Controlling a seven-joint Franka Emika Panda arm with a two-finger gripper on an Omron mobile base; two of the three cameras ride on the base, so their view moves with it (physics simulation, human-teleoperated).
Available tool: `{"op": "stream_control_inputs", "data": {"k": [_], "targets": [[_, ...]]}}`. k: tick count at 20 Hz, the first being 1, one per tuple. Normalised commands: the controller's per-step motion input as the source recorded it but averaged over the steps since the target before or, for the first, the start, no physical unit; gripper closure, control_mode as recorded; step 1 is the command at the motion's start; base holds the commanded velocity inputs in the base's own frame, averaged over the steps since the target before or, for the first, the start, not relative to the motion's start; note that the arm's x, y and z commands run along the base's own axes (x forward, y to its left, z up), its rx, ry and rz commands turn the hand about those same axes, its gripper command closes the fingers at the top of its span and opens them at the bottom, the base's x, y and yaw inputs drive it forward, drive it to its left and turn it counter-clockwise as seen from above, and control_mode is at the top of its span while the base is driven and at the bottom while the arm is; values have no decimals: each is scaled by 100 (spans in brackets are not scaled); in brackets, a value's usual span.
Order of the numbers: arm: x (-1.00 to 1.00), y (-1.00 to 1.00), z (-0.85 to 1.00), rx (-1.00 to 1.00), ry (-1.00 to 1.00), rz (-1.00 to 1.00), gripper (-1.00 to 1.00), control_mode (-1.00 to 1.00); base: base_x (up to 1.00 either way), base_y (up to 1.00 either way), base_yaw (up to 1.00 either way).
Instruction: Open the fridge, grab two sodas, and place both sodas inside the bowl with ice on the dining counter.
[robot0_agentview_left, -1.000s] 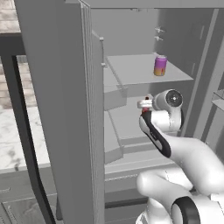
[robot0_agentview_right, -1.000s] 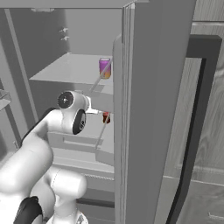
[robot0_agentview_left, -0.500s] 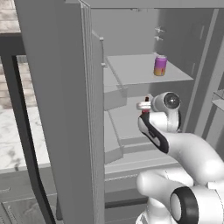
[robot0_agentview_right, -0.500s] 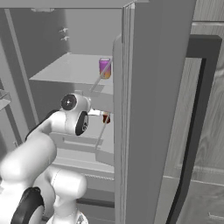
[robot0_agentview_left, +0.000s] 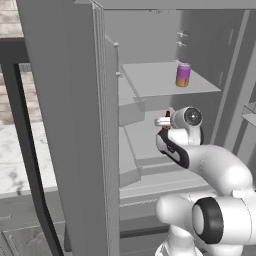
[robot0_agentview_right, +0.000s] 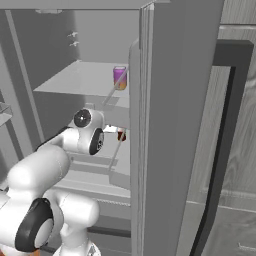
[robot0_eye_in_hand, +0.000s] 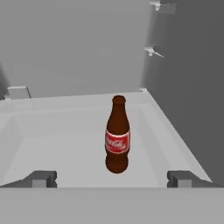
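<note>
The end effector hangs with its fingers spread wide, empty, just short of a brown cola bottle upright on the fridge middle shelf; the purple-orange can stands on the shelf above. Advancing off-centre could nudge the tall bottle over before the fingers close

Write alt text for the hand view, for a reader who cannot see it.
A dark brown glass-style soda bottle with a red label stands upright on a pale grey fridge shelf, centred ahead of the open gripper, whose two dark fingertips rise well apart at the bottom, not touching it. Plain grey fridge walls close in behind and to the right.
</note>
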Motion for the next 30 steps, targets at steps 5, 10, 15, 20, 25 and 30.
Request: {"op": "stream_control_inputs", "data": {"k": [5,10,15,20,25,30], "targets": [[19,-4,0,0,0,0,-100,-100,0,0,0],[17,-5,0,0,0,0,-100,-100,0,0,0],[21,-2,0,0,0,0,-100,-100,0,0,0],[21,0,0,0,0,0,-100,-100,0,0,0],[17,-1,-6,0,0,0,-100,-100,0,0,0],[6,-7,-9,0,0,0,-100,-100,0,0,0]]}}
